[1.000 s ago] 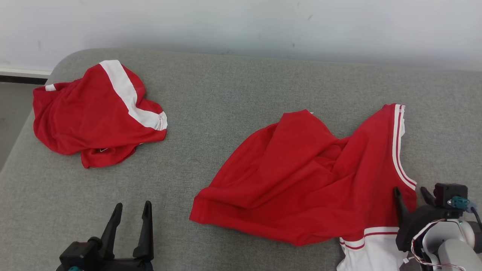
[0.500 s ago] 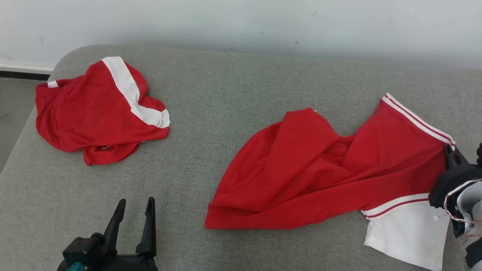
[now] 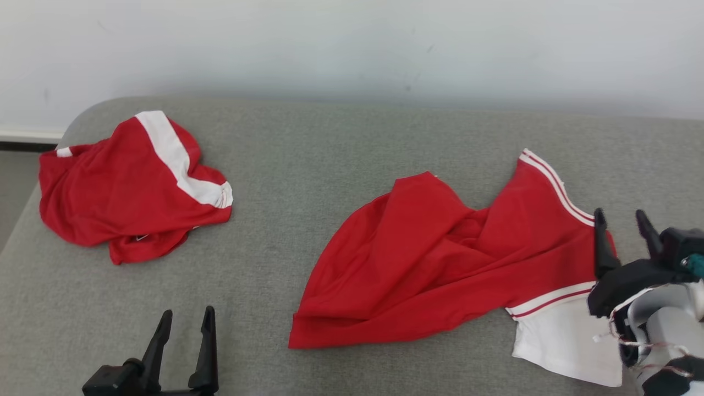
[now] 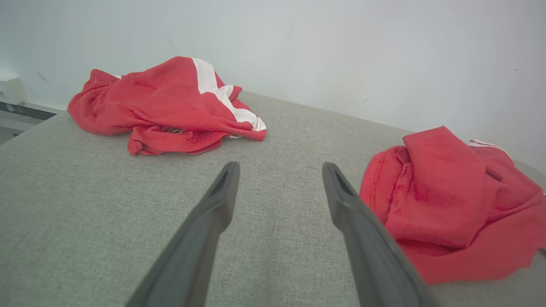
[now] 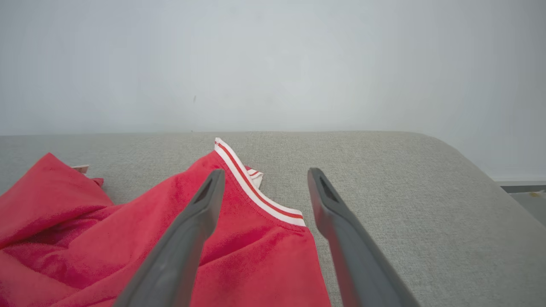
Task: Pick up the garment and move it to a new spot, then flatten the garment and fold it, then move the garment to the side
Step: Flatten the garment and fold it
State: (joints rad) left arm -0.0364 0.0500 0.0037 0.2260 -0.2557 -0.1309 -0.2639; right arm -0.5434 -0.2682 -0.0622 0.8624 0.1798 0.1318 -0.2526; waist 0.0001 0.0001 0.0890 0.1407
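Observation:
The garment (image 3: 440, 264) is red with a white panel and striped trim. It lies rumpled on the right half of the grey cushioned surface (image 3: 330, 148). My right gripper (image 3: 620, 215) is open over its striped right edge, and nothing sits between the fingers. In the right wrist view the open right gripper (image 5: 265, 171) straddles the striped trim of the garment (image 5: 128, 238) from above. My left gripper (image 3: 187, 312) is open at the lower left, well clear of the cloth. In the left wrist view the open left gripper (image 4: 280, 166) points over bare fabric, with the garment (image 4: 448, 200) to its right.
A second red and white garment (image 3: 121, 192) lies bunched at the surface's far left corner, also seen as the bunched garment (image 4: 162, 102). A pale wall (image 3: 352, 44) runs along the back. The surface drops to the floor (image 3: 14, 181) on the left, and its right edge is rounded.
My right gripper shut on the garment's striped edge, pulled it rightward so the cloth stretched out, then opened and let go. The head camera shifted slightly. The left gripper stayed open.

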